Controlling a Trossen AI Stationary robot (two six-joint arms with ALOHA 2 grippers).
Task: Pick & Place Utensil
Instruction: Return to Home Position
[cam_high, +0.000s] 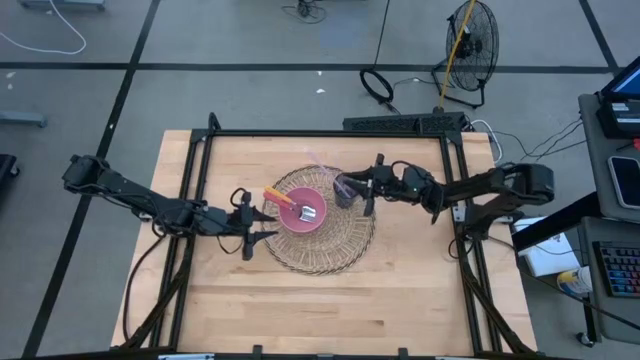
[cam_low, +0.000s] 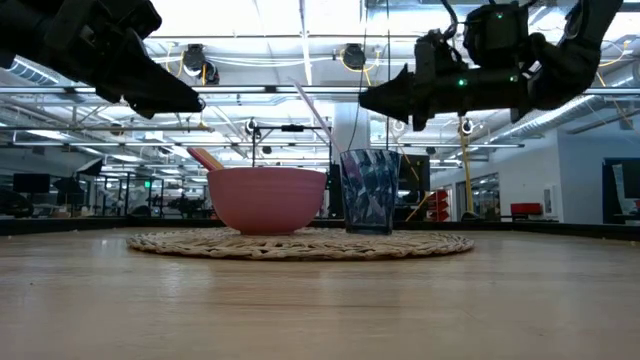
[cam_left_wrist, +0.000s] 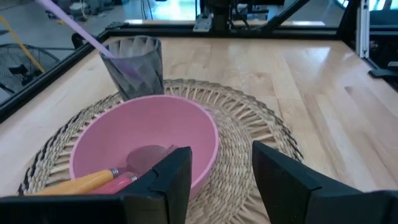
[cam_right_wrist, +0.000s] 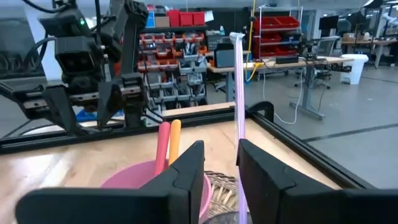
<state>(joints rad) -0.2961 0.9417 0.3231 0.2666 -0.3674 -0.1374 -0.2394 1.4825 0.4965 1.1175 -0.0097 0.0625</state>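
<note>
Woven mat (cam_low: 160, 243), bowl (cam_low: 267, 200), cup (cam_low: 370, 190); fan (cam_high: 470, 40) beyond table (cam_high: 400, 300).

We're high overhead first, looking straight down on the whole table (cam_high: 300, 310), far enough out to catch the floor (cam_high: 250, 40) on three sides. Down to the low camera: it's level with the tabletop, facing across the woven mat (cam_low: 300, 243) into the room (cam_low: 560, 180) behind. Now the left wrist camera, close in, tipped down past the left gripper (cam_left_wrist: 221, 165) onto the pink bowl (cam_left_wrist: 149, 124). The right wrist camera is close too, looking past the right gripper (cam_right_wrist: 221, 158), nearly level, from the opposite side. All four share that bowl; the cup (cam_low: 370, 190) shows in the high, low and left wrist views.
</note>
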